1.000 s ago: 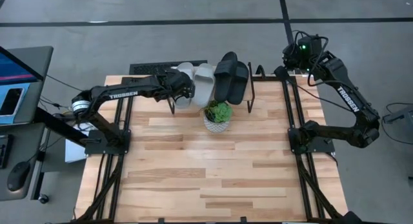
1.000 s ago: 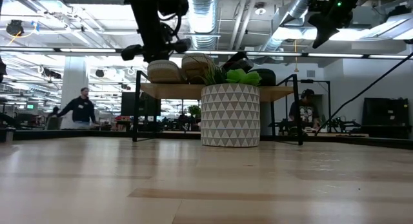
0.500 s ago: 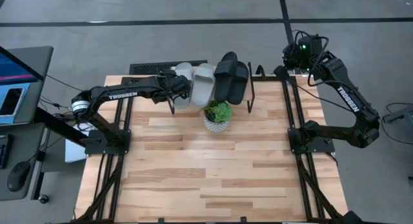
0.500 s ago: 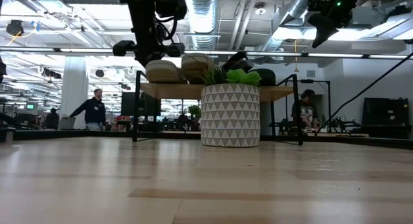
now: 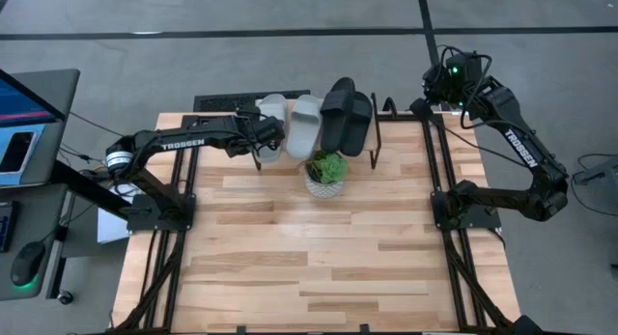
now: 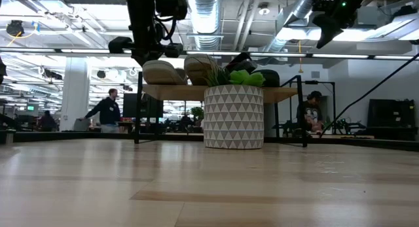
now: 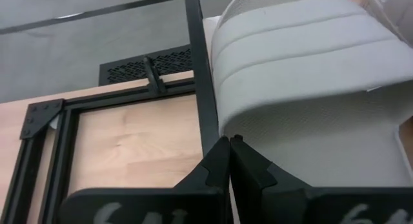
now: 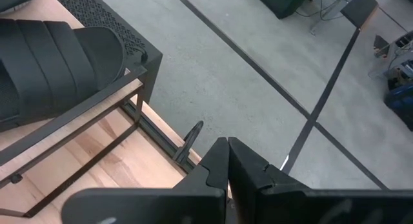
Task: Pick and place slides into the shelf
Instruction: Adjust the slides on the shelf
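The shelf (image 6: 288, 93) stands at the table's far middle. On its plank lie two light grey slides (image 5: 271, 123) (image 5: 305, 125) and, to their right, two black slides (image 5: 346, 118), soles down. My left gripper (image 5: 264, 136) is shut at the left grey slide (image 7: 303, 114), by the shelf's left frame bar (image 7: 197, 82). My right gripper (image 5: 422, 107) hangs shut and holds nothing, high above the table's far right corner, right of the shelf; its wrist view shows one black slide (image 8: 51, 56). My left gripper's shut fingertips (image 7: 219, 153) lie against the sole's edge (image 7: 240, 130) of the left grey slide, about midway along it on the side toward the table's left. The fingers slant down from the table's near side. The slide lies flat on the shelf's plank.
A potted plant in a white patterned pot (image 5: 326, 173) stands on the table just in front of the shelf's middle. Black arm frames run along the table's left (image 5: 174, 190) and right sides (image 5: 449, 200). People move in the room beyond the table.
My left gripper, shut all the while, has drawn back a little toward the table's left edge and turned at the wrist. The left grey slide has shifted slightly leftward on the shelf with it, apart from its grey neighbour.
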